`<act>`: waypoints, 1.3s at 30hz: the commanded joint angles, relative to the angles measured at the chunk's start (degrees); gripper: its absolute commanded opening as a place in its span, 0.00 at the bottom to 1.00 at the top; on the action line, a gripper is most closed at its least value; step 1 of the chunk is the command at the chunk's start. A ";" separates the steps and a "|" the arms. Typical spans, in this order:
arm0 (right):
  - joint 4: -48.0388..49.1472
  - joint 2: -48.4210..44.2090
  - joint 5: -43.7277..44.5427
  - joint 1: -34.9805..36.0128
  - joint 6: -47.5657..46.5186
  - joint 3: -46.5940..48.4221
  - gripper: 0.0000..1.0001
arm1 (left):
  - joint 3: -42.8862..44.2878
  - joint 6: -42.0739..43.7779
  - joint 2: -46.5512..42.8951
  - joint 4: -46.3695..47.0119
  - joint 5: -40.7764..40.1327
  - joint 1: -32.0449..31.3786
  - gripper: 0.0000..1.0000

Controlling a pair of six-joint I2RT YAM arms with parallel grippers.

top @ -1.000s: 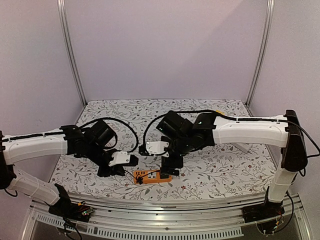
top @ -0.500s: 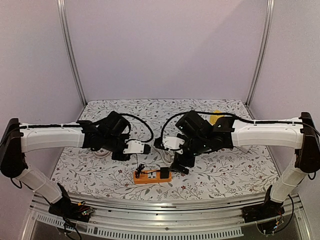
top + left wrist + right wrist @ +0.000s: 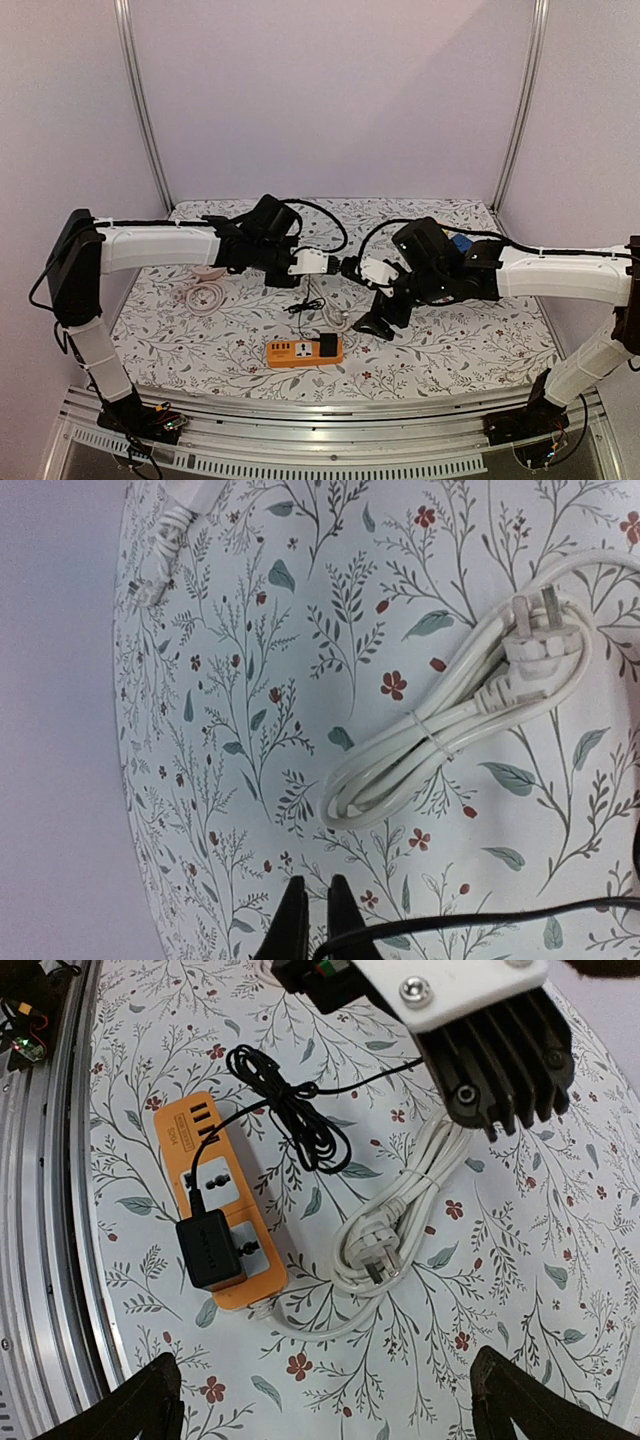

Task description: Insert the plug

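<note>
**Black plug** (image 3: pixel 210 1250): sitting in the orange power strip (image 3: pixel 180 1155) toward its lower end, left of centre in the right wrist view, on the floral worktop (image 3: pixel 450 350). It is appearing fully seated, though pin depth is not showing.

**Black cable** (image 3: pixel 290 1110): leaving the plug, knotting into a bundle above the strip, then running toward the upper right of that view, to the left tool.

**Left tool** (image 3: pixel 315 890): narrow, fingers nearly meeting at the bottom edge of its own view, seemingly pinching the black cable, which is trailing off to the right.

**Right tool** (image 3: pixel 330 1392): wide, holding nothing, hanging over the coiled white cord (image 3: pixel 390 1230) just right of the strip.

**Handling note**: insertion is looking done. The care now is lying in lowering the cable slack before parting the left fingers, so no pull is reaching the plug, and in steering the right tool away from the strip
</note>
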 commanded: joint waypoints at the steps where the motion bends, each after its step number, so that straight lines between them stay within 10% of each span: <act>1: 3.39 -3.03 -2.12 -0.85 1.79 -2.06 0.99 | 3.32 -0.01 5.14 -1.65 1.55 -0.07 0.17; 7: 4.17 -3.58 -2.61 -0.92 2.72 -3.72 0.99 | 5.63 0.14 8.10 -4.48 2.19 -0.82 0.73; 18: 4.92 -3.69 -3.50 -0.95 4.29 -3.75 0.99 | -2.81 6.78 3.65 -4.28 -1.07 1.28 0.98; 32: 4.39 -4.77 -2.20 -1.01 6.10 -0.31 0.99 | 18.35 -12.29 4.94 -36.88 -3.77 19.78 0.99; 39: 1.57 -2.10 -2.99 -0.88 6.41 5.00 0.99 | 22.94 -20.15 7.22 -50.71 3.51 37.80 0.71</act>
